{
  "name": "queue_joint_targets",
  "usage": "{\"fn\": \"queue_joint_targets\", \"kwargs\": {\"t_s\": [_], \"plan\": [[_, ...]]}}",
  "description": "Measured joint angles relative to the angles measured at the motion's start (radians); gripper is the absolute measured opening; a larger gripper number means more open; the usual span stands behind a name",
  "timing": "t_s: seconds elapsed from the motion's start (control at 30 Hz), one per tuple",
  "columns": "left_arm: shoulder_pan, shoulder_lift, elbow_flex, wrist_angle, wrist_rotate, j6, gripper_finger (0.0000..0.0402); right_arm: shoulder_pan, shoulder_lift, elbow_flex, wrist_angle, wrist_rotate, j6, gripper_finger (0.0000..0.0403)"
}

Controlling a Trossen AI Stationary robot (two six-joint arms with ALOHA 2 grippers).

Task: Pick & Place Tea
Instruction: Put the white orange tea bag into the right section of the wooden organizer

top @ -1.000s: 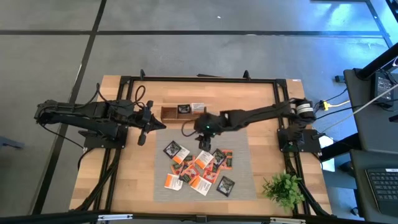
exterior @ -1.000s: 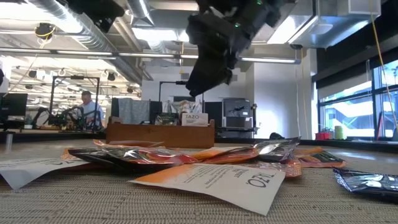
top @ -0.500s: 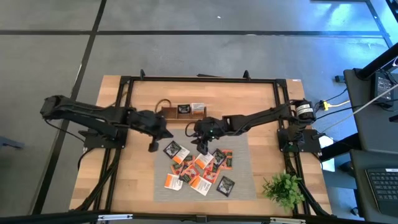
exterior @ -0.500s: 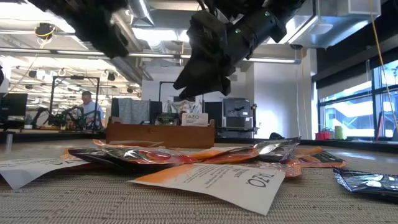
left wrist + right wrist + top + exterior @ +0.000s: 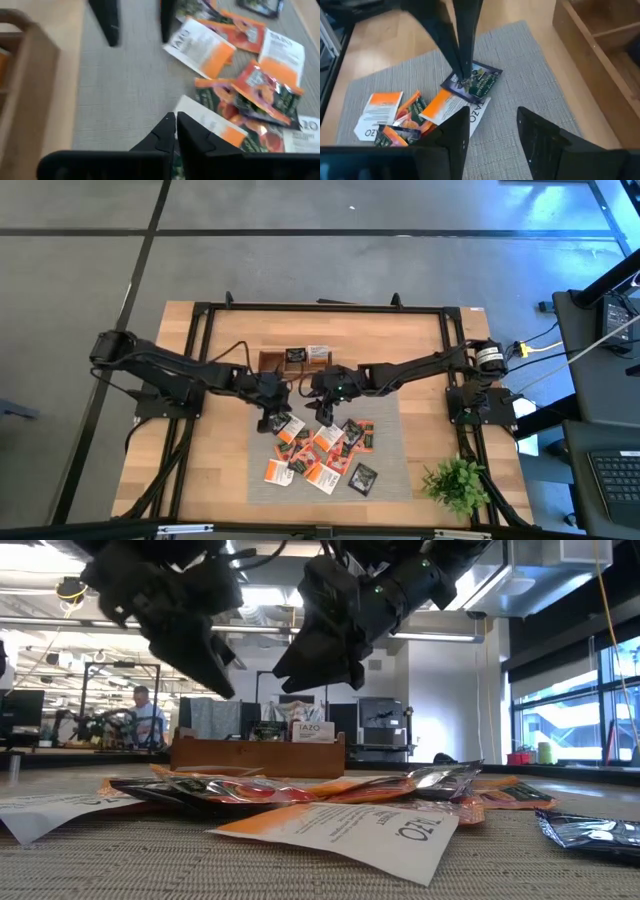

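Note:
The tea lies as several small orange, white and dark sachets [image 5: 322,452] in a loose pile on a grey mat [image 5: 392,412]. The pile also shows in the left wrist view [image 5: 245,75]. My left gripper [image 5: 270,422] is shut and slants down over a dark sachet [image 5: 479,80] at the pile's far left corner. In the low view it [image 5: 222,680] hangs clear above the table. My right gripper [image 5: 322,408] hangs open beside it over the pile's far edge, with nothing between its fingers [image 5: 540,135].
A long wooden tray [image 5: 270,361] stands just beyond both grippers, with two sachets [image 5: 306,354] in it. A green plant [image 5: 458,482] sits at the near right corner. A black frame [image 5: 200,380] borders the table. The two grippers hang close together.
My left gripper has swung from the table's left side toward the right and down to the pile's far left corner, tipping further downward. It stays shut. My right gripper has turned slightly to the left and stays open. The sachets have not moved.

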Motion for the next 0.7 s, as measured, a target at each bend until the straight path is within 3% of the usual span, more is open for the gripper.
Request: {"fn": "queue_joint_targets", "kwargs": {"t_s": [0.43,0.7], "plan": [[-0.14,0.024,0.0,-0.001,0.005,0.007,0.012,0.029,0.0,0.0,-0.001,0.018,0.159,0.0197],[-0.222,0.041,0.0,-0.001,-0.044,-0.066,0.0135,0.055,0.0,0.0,0.001,0.015,0.308,0.0198]]}}
